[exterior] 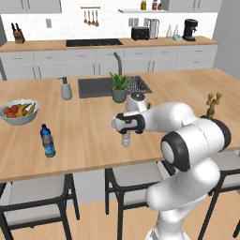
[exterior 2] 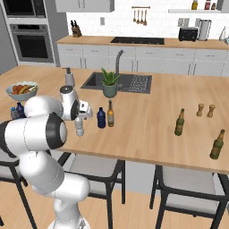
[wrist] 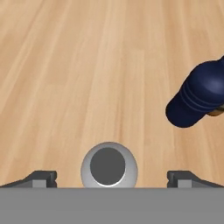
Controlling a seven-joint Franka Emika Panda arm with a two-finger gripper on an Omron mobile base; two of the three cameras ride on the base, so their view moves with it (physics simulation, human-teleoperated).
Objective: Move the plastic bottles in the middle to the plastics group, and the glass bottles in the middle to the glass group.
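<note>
Since the gripper (wrist: pixel 107 177) hangs straight over the clear bottle (wrist: pixel 108 165), jaws wide apart either side, it's probably lining up a grab; navy bottle (wrist: pixel 199 96) stands close by

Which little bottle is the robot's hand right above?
The clear greyish bottle, seen top-down between the open gripper's fingertips. The navy bottle and amber bottle stand off to one side.

The hand (exterior: pixel 125 127) is positioned directly above the clear greyish bottle (exterior: pixel 125 139), near the table's (exterior: pixel 89 140) front edge. The water bottle (exterior: pixel 47 140) stands upright toward the table's left end, near the fruit bowl (exterior: pixel 18 112).
</note>
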